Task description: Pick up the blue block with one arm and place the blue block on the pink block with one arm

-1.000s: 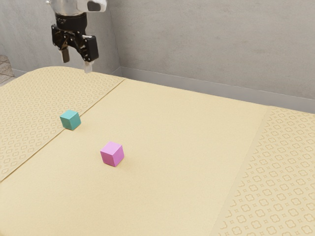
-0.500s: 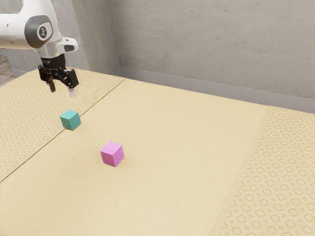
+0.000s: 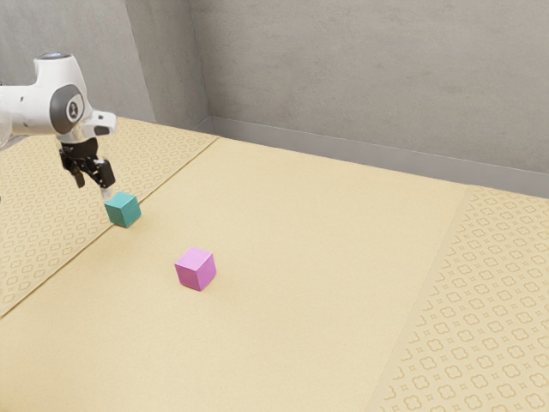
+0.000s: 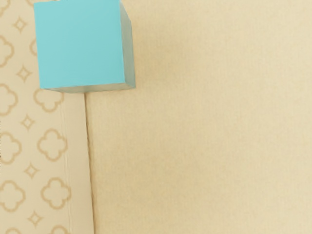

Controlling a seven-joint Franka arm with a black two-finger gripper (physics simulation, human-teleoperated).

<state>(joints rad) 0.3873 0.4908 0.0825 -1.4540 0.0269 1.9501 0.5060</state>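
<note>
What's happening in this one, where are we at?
A single Franka arm is going for the blue block. Its hand hangs low, close beside the block, open and holding nothing. The block sits on the table, at the seam between the patterned and plain cloth, not yet gripped. The pink block stands apart from it, toward the exterior view's right and nearer the camera, with nothing on top.

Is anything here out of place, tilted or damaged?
Nothing stands out. The blue block sits flat on the table, at the seam between its patterned and plain parts. The pink block sits flat too, apart from it. The gripper hovers close above the blue block, holding nothing.
</note>
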